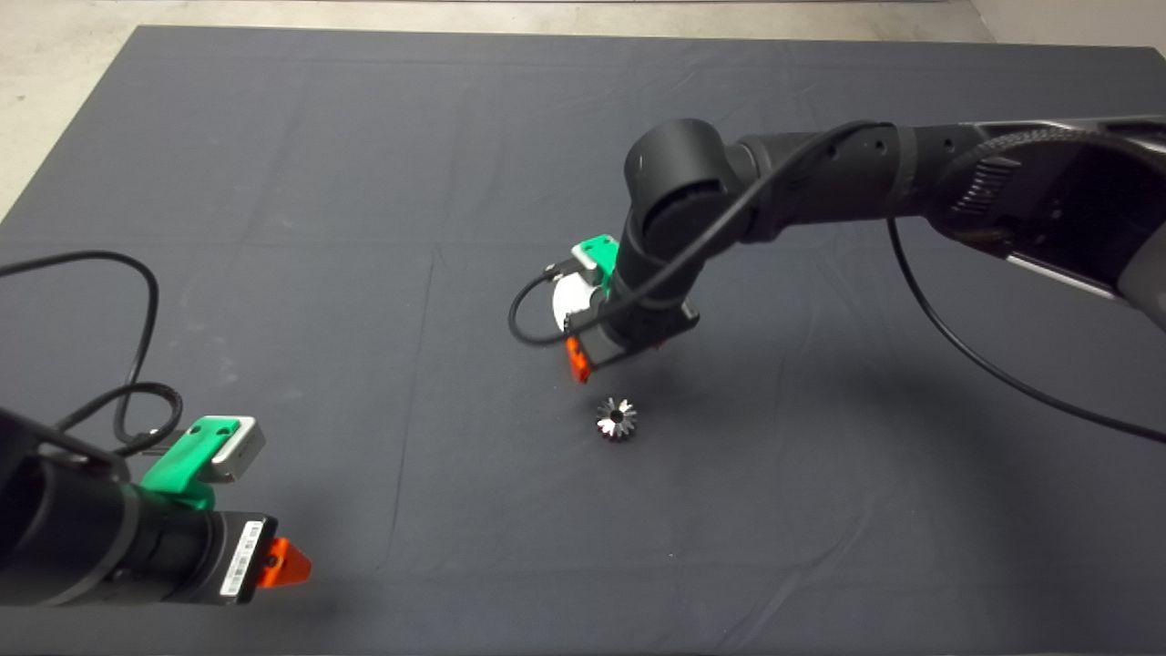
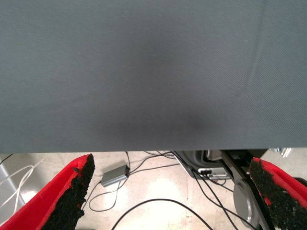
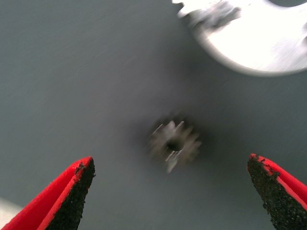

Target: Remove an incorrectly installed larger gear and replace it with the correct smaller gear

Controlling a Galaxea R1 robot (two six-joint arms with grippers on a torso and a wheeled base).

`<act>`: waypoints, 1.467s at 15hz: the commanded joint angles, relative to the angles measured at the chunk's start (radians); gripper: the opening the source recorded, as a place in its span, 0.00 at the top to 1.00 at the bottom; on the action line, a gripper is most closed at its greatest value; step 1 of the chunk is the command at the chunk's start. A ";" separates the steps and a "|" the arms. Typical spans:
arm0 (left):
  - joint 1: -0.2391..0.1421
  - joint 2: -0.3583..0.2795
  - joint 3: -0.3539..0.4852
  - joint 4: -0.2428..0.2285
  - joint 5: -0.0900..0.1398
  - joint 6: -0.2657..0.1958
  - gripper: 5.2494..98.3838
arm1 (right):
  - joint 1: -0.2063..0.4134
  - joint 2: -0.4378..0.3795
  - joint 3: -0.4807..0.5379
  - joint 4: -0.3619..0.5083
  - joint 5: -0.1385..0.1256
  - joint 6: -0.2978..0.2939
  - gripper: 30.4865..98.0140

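Left end effector (image 1: 282, 563) waits at the worktop's near-left edge, fingers apart, empty. Mid-mat, the smaller gear (image 1: 617, 418) lies flat, bore up. Just beyond it, the right end effector (image 3: 170, 191) hovers spread wide over that gear, a white disc (image 3: 259, 38) near. Centre first, then descend square.

One smaller gear (image 1: 617, 418), silver, near the middle of one dark mat (image 1: 364, 182); one white disc (image 1: 571, 302) just beyond it; two arms, each with one black gripper: right gripper (image 3: 172, 191), left gripper (image 2: 172, 191); two red fingers (image 3: 72, 191) apiece.
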 commanded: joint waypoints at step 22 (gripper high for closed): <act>-0.007 0.011 -0.018 0.013 0.043 0.004 0.16 | 0.008 -0.014 -0.369 -0.132 -0.117 -0.220 0.21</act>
